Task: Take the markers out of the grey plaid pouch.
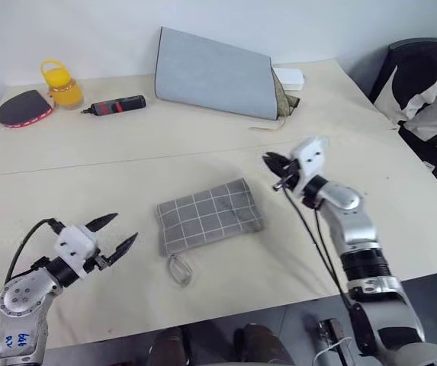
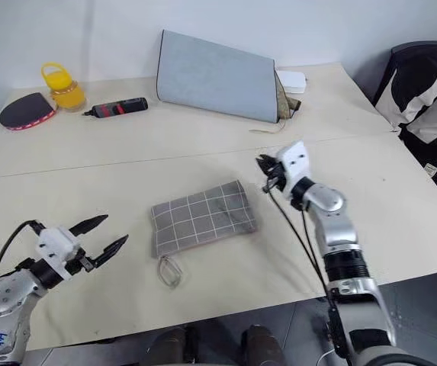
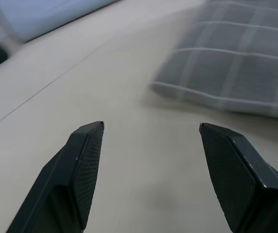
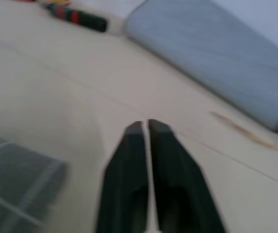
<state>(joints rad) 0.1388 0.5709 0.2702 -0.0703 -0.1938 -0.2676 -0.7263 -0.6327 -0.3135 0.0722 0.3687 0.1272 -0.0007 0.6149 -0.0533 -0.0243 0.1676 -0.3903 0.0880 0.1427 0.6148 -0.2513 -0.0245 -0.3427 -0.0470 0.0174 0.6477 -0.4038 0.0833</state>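
Pale bench [image 1: 203,145], seam across, white wall behind. Grey plaid pouch [image 1: 209,214] lies flat mid-bench. Left gripper [image 1: 117,234] spread wide, empty; right gripper [image 1: 273,169] clenched, empty.

We see a pale beige table [image 1: 126,152]. At centre lies the grey plaid pouch [image 1: 209,213]. Along the top edge: a table-tennis paddle [image 1: 24,108] at upper left, a yellow jar [image 1: 62,85], a black-and-red tool [image 1: 116,105], a large grey-blue bag [image 1: 214,75].

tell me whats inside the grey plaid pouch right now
The grey plaid pouch lies flat and closed on the table; its fabric covers whatever it holds, so no markers can be seen.
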